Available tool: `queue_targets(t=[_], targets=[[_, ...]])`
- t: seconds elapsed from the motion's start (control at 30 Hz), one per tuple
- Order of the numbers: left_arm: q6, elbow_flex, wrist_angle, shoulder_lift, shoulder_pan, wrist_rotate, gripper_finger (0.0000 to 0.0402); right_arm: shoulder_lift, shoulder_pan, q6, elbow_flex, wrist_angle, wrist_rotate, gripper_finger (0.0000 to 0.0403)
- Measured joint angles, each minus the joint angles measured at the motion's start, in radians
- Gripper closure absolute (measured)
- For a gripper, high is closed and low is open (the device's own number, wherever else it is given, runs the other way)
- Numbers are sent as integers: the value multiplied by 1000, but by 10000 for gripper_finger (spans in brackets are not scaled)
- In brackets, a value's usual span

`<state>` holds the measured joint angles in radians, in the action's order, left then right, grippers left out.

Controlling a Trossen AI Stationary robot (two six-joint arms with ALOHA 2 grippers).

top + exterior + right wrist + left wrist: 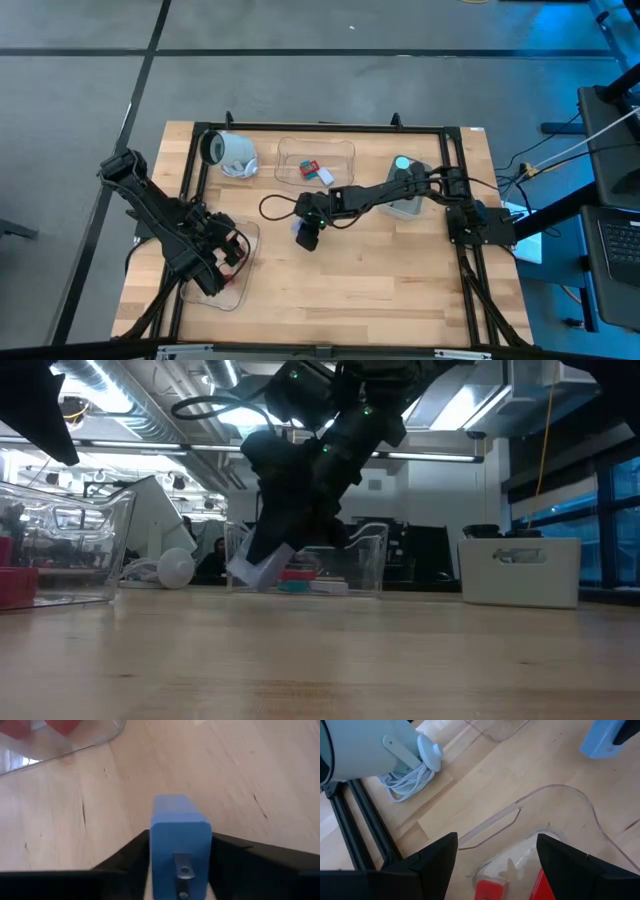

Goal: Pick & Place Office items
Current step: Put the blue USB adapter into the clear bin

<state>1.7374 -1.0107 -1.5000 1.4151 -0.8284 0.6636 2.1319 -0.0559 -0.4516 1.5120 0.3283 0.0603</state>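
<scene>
- High: right gripper [307, 237] mid-desk [380, 280], left gripper [225, 262] over near-left tray [240, 296].
- Low: blue block [262, 567] held tilted above desk.
- Left wrist: fingers [432, 860] spread wide over tray, red blocks [490, 889] inside.
- Right wrist: fingers clamp blue block.

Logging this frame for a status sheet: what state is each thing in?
Right end effector: shut on blue block, above the table.
Blue block: held, off the wood.
Left end effector: open over near tray.
Near tray: holds red blocks.
White lamp: on its side.
Far tray: holds several pieces.
</scene>
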Motion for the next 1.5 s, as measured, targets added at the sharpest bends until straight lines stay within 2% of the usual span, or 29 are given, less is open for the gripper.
queue_targets(t=[0.13, 0.2, 0.5, 0.67, 0.8, 0.97, 1.03, 1.1, 1.33, 1.5], targets=[[0, 0, 0, 0, 0, 0, 132, 0, 0, -1, 0, 0, 0, 200], [0, 0, 0, 0, 0, -1, 132, 0, 0, -1, 0, 4, 0, 185], [-6, 0, 0, 0, 0, 0, 132, -5, 0, 20, 0, 12, 6, 213], [-85, -5, 0, 0, 0, 27, 132, -77, 0, 51, 0, 73, 73, 195], [-190, -49, 7, 0, 0, 110, 132, -166, -8, 61, 0, 194, 73, 165], [-286, -93, 59, 0, 14, 331, 132, -307, -38, 63, 1, 396, 2, 136], [-369, -94, 142, 0, 51, 345, 132, -361, -60, 62, 1, 489, -45, 132], [-507, -94, 244, 0, 108, 295, 132, -418, -88, 59, 1, 563, -115, 131], [-1092, -94, 630, 20, 339, 3, 132, -580, -193, 5, -7, 770, -384, 132], [-1450, -94, 780, 65, 461, -198, 132, -709, -212, -93, -143, 820, -439, 120]])
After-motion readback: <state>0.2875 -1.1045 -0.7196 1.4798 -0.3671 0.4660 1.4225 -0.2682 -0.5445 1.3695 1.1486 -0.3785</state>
